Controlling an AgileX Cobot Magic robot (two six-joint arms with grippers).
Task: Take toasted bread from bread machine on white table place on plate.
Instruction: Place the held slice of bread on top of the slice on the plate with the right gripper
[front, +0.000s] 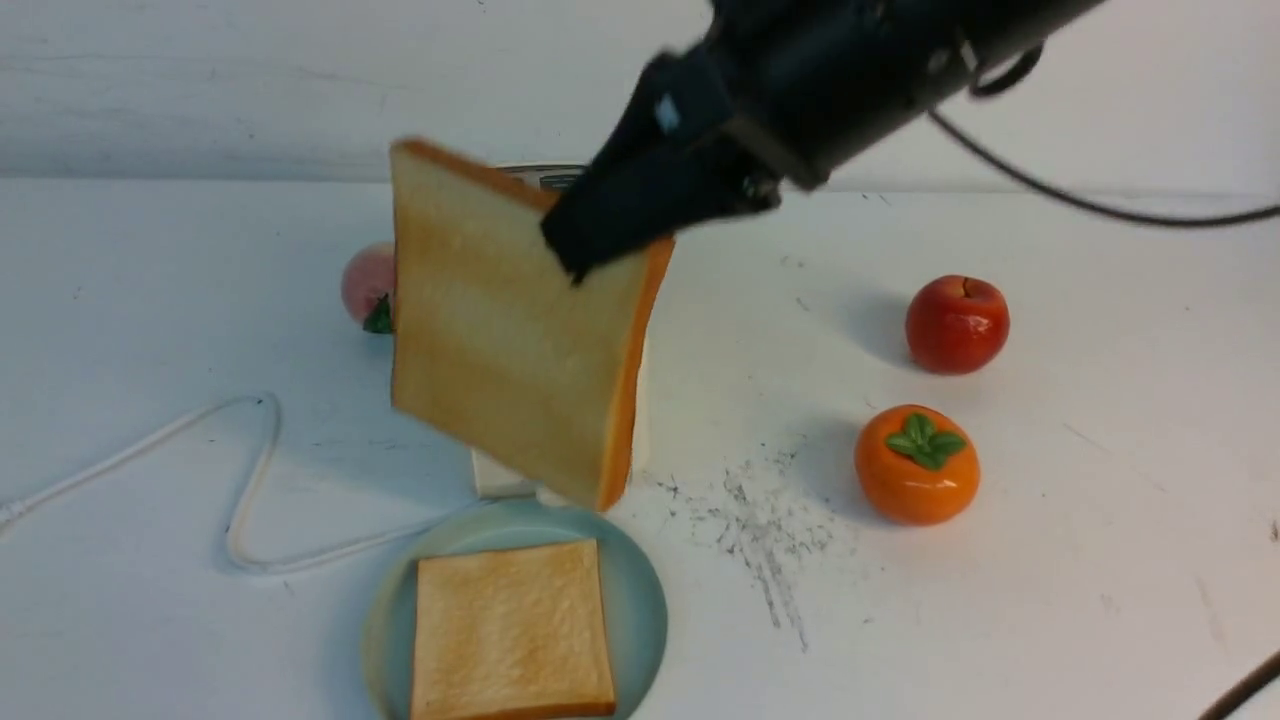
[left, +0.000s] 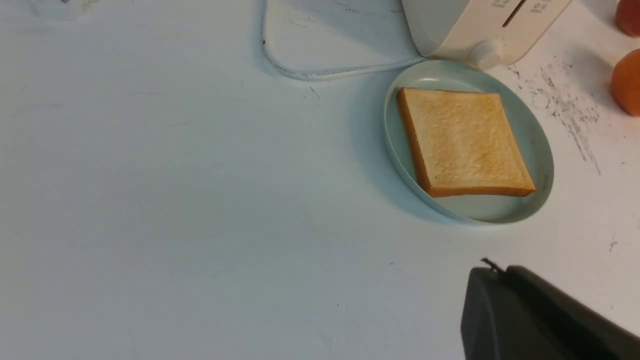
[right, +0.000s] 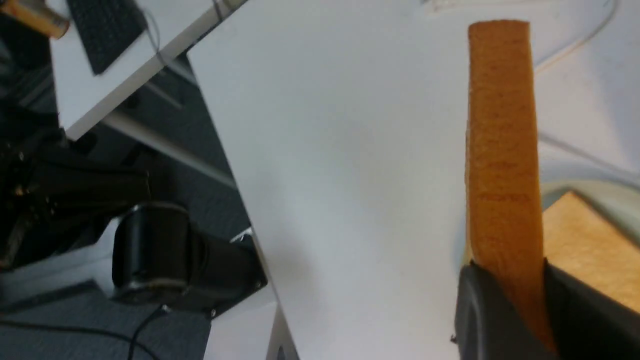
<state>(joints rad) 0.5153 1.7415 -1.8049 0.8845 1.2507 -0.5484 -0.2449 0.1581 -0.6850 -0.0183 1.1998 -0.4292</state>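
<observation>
The white table (front: 1050, 560) bears the toaster (left: 450, 30) and, just before it, the teal plate (front: 640, 600) with one toast slice (front: 512, 630) lying flat. The right gripper (front: 580, 255) clamps a second slice (front: 490, 350) by its top edge, tilted above the plate's far rim. The left gripper (left: 500, 290) is closed.

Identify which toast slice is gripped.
The tilted slice in the right gripper, hanging above the table; the other slice lies flat on the plate.
</observation>
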